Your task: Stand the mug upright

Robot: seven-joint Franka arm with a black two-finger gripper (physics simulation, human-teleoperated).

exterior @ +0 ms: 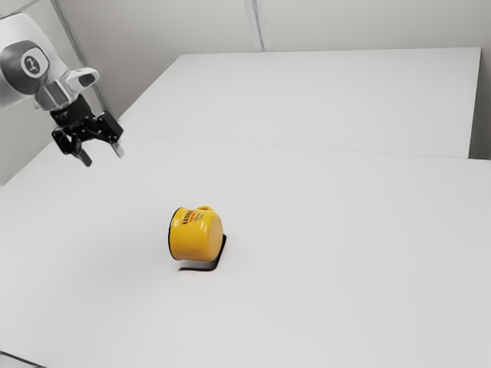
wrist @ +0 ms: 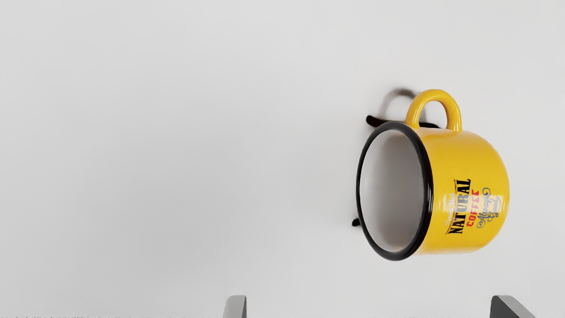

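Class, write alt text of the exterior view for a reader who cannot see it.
A yellow mug with a dark rim lies on its side on a pale table, its flat base toward the exterior view's right. At the upper left, a robot arm's open black gripper hangs above the table.

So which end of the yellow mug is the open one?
The black-rimmed end, facing the exterior view's left. The mug lies on its side, and its other end is yellow and closed.
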